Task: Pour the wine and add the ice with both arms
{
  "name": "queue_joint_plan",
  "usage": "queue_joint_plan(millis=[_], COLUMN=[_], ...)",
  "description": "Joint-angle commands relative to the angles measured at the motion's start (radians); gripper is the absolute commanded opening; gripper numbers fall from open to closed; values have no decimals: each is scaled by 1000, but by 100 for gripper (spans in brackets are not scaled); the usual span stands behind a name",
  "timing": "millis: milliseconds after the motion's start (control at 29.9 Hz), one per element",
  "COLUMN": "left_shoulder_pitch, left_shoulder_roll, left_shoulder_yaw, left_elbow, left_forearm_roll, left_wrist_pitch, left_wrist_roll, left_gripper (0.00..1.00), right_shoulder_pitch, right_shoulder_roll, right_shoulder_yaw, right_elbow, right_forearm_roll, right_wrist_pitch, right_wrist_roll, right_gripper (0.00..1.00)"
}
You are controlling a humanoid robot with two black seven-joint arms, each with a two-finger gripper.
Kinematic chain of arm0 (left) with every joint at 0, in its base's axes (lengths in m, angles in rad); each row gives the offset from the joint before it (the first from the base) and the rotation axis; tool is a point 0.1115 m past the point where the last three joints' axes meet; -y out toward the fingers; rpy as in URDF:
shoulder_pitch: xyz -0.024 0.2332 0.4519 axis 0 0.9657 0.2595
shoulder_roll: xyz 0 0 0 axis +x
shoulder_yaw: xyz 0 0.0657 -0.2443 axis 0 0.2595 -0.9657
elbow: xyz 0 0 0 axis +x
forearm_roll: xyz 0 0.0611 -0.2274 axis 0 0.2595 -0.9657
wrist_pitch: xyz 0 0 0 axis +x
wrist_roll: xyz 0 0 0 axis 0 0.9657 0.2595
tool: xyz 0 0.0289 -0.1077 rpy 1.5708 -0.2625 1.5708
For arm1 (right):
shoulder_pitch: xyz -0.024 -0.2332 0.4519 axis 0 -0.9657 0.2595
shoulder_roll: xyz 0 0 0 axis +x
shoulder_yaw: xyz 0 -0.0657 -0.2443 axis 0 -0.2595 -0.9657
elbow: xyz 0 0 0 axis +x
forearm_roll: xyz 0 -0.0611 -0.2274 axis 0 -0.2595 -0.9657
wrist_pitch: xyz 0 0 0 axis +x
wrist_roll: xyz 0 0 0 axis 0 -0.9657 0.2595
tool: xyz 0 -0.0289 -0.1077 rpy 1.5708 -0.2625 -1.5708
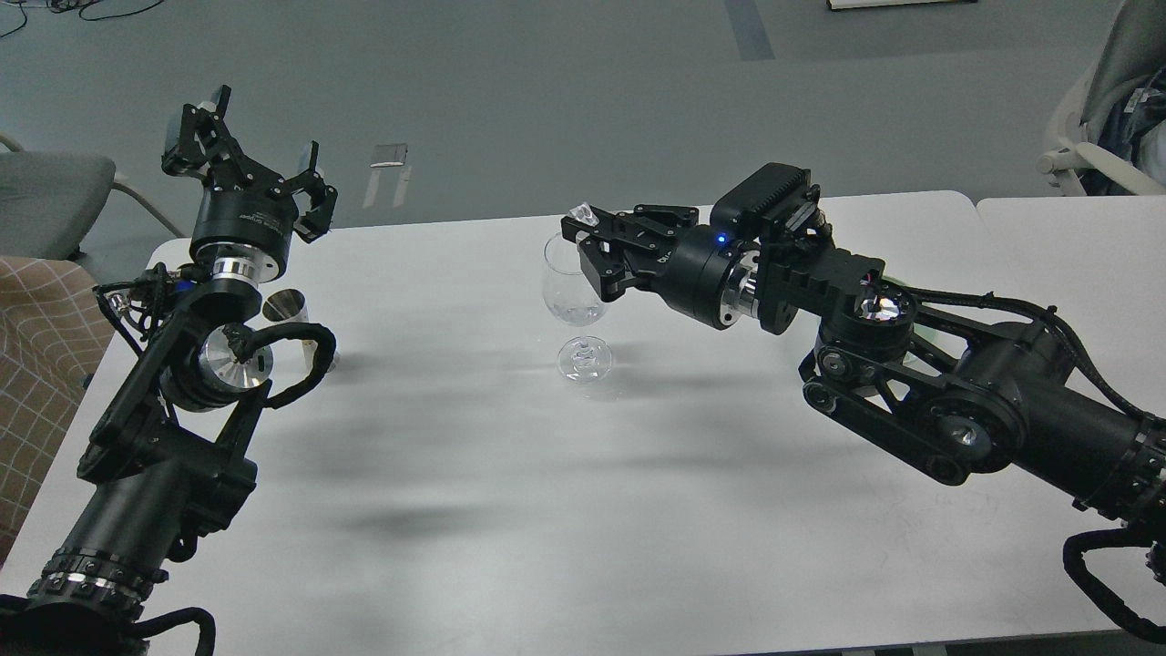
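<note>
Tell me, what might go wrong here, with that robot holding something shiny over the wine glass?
1. The ice cube sits at the very tip of the right gripper, by the rim of the wine glass; dropped slightly off, it could miss the bowl.
2. The jaws hang close beside the rim, so a small sideways move could tip the tall-stemmed glass.
3. The left arm's looping cable hangs near the metal cup and might snag it.

one wine glass (pixel 574 305), one steel cup (pixel 287 308), two arms (pixel 164 437)
</note>
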Motion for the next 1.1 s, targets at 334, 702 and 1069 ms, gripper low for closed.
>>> queue_joint_plan(millis=[334,702,1069], left_shoulder_pitch=[-1,-1,-1], left_shoulder_roll=[1,4,-2], left_shoulder_yaw=[0,0,2], left_elbow=[0,0,10], left_forearm_roll=[0,0,-3], left_wrist_pitch=[1,1,1], left_wrist_roll=[0,0,-1], left_gripper=[98,98,98], right_shoulder_pitch=[14,19,2], right_shoulder_roll=[16,8,5], right_shoulder_yaw=[0,4,279], right_elbow=[-11,8,73], right_forearm_roll=[0,3,23], right_wrist_pitch=[0,-9,-17], right_wrist_roll=[0,5,3], right_gripper=[34,57,100])
